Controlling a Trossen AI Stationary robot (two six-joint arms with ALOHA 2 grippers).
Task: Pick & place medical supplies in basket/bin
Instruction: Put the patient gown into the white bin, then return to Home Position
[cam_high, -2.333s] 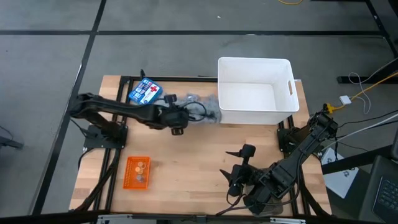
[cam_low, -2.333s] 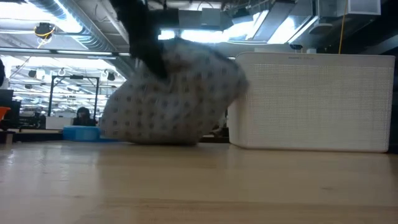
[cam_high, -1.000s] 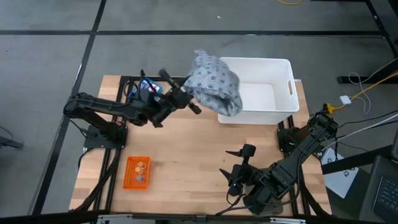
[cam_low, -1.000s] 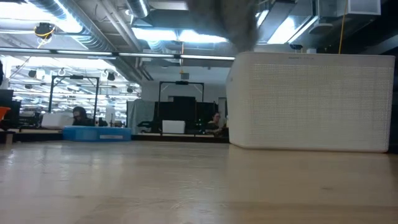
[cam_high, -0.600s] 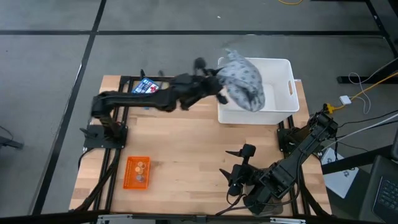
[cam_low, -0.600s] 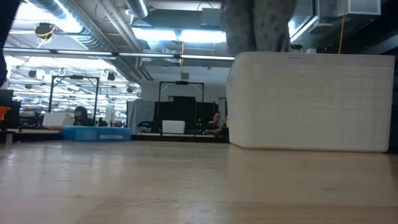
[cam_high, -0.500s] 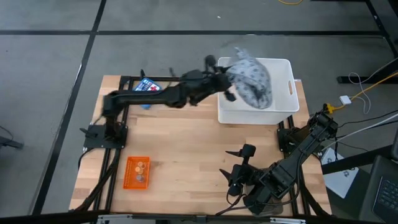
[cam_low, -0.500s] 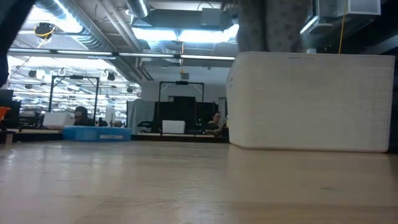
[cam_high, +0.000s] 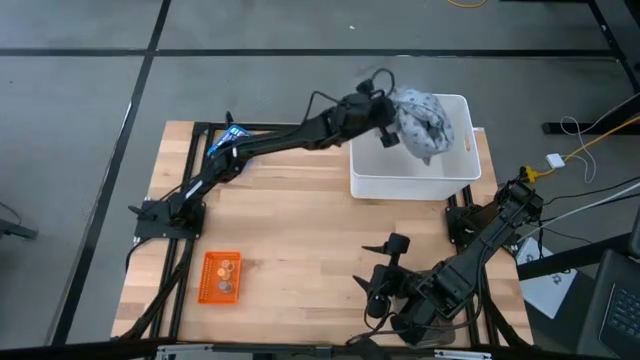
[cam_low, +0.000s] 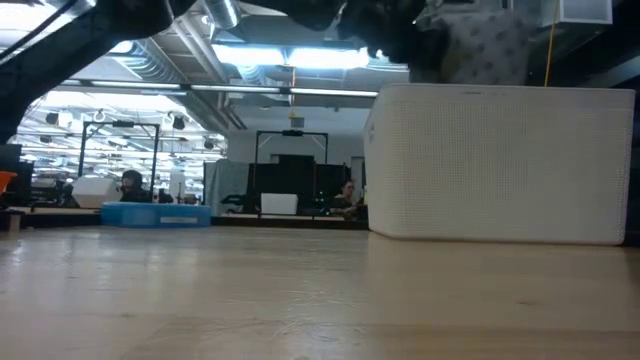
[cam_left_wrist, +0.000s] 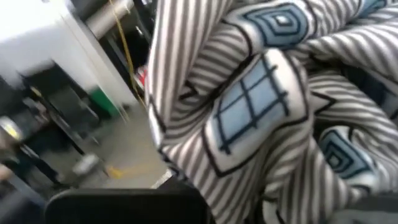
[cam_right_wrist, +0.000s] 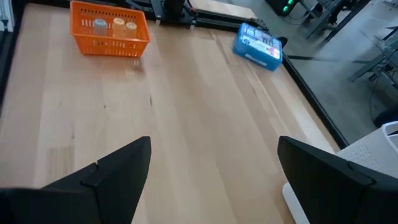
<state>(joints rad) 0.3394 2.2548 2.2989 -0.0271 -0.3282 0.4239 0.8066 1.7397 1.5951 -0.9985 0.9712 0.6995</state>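
High view: left tool (cam_high: 388, 118) clamped on cloth (cam_high: 424, 122), cloth hanging above bin (cam_high: 457, 176). Right tool (cam_high: 385, 265) parked above counter (cam_high: 290, 240) near edge, fingers apart. Basket (cam_high: 220, 277) on counter, well apart from bin.
Low view: cloth (cam_low: 490, 50) above bin (cam_low: 500, 165) rim.
Left wrist view: cloth (cam_left_wrist: 261, 112) fills middle and right of picture.
Right wrist view: basket (cam_right_wrist: 111, 29) holds small rolls; blue box (cam_right_wrist: 258, 45) beyond.

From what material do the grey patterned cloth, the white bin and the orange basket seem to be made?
Grey patterned cloth, held by the left gripper over the bin: soft woven or knit fabric, matte; it folds and drapes, printed with stripes and squares.
White bin: probably rigid plastic, smooth inside; the low view shows a fine textured outer wall.
Orange basket: likely moulded plastic, with slotted walls.
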